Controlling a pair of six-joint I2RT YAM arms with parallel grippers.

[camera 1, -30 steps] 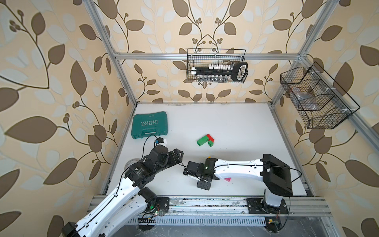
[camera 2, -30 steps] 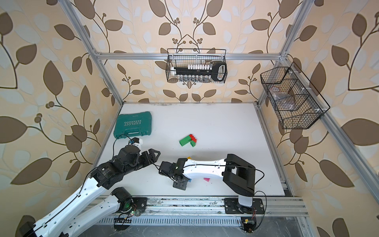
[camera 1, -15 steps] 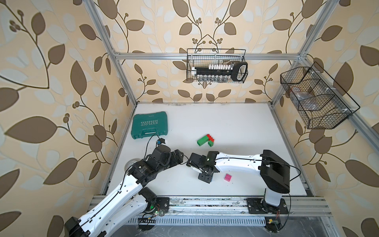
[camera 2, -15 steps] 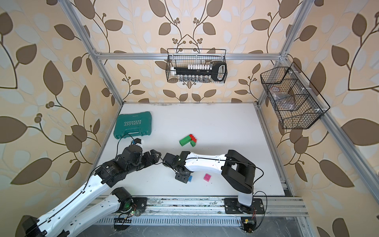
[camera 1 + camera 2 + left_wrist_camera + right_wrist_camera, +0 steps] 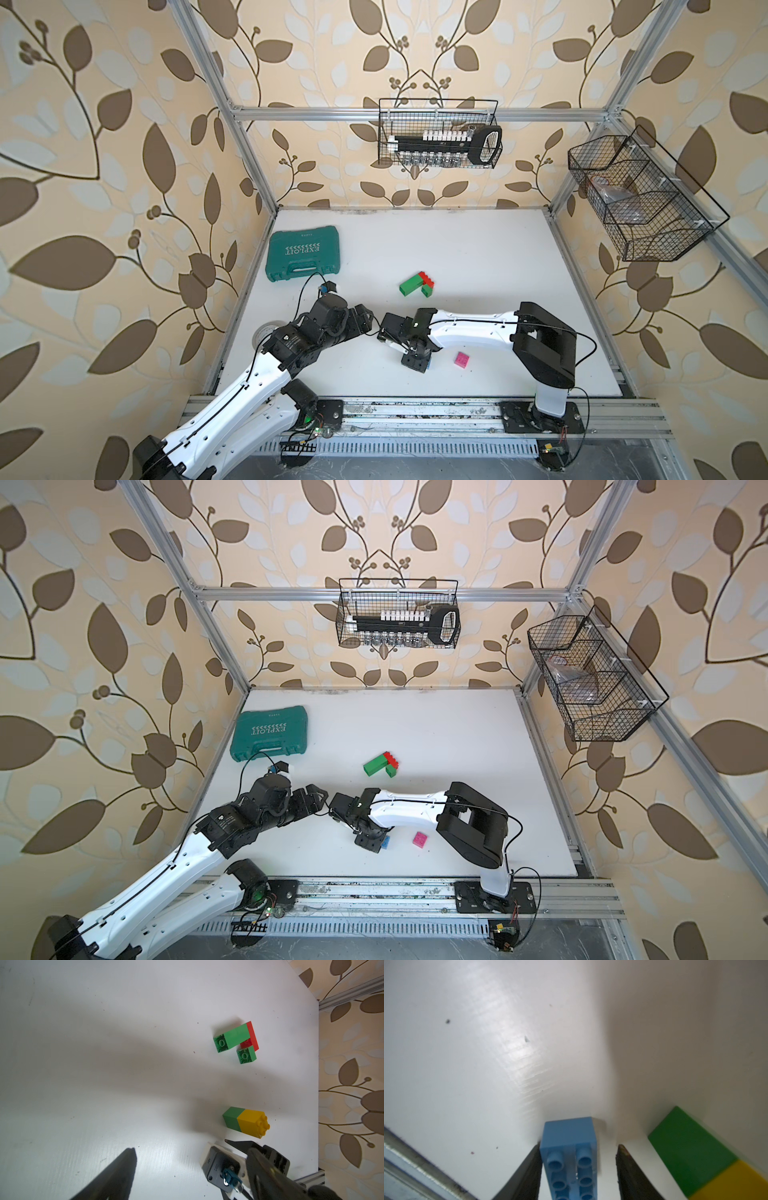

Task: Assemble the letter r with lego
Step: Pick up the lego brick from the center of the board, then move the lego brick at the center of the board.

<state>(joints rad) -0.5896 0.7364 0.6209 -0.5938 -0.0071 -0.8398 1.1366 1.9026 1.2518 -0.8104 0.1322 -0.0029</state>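
white tabletop (image 5: 457,249) carries the green-and-red build (image 5: 417,284) mid-table. near the front, the right gripper (image 5: 579,1146) straddles the blue brick (image 5: 569,1132), one finger touching, one clear, not clamped. lopsided closing could twist it away. left gripper (image 5: 179,1145) hangs wide, empty. pink brick (image 5: 462,359), half-hidden by the forearm a second ago, now shows.

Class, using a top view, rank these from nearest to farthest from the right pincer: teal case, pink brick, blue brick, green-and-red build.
1. blue brick, right at the right pincer
2. pink brick, just beyond, near the front edge
3. green-and-red build, mid-table
4. teal case, back, left arm's side
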